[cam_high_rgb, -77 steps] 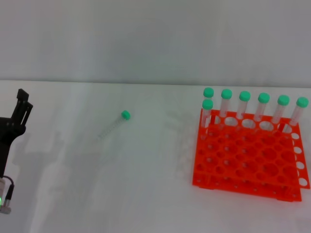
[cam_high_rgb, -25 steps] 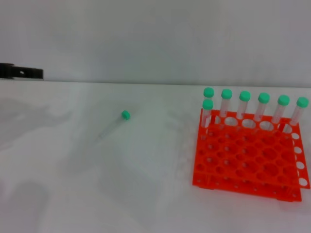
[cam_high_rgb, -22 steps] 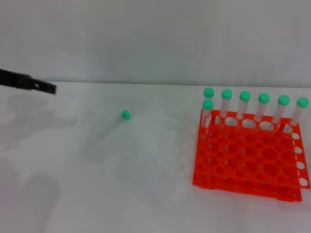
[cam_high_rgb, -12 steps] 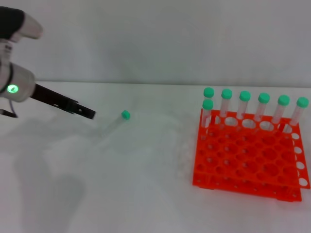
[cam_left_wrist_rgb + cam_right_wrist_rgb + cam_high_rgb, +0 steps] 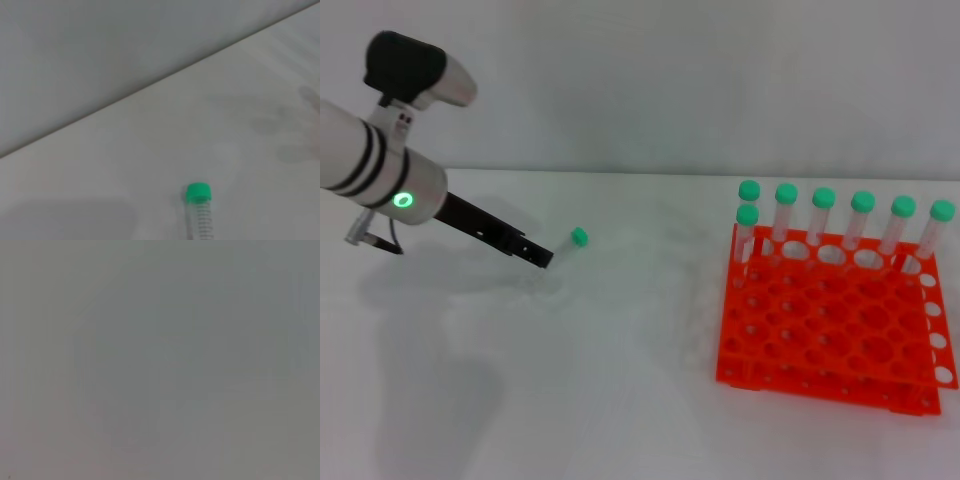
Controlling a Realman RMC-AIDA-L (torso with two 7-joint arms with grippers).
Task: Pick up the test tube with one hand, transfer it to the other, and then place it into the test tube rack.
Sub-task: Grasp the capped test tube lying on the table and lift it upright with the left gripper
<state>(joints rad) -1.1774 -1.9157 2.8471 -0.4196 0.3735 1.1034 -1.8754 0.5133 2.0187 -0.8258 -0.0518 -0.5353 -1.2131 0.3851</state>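
The left hand (image 5: 542, 257) reaches in low over the white desk (image 5: 620, 380), its tip just beside the lying test tube (image 5: 574, 240); whether its fingers are apart is unclear. The orange test tube rack (image 5: 830, 325) stands well apart. No legible writing.

Head cam looks down from above at the whole white table (image 5: 620, 400). Left wrist cam sits low and close, sharing the test tube (image 5: 199, 210) with it. Right wrist cam shows only grey.
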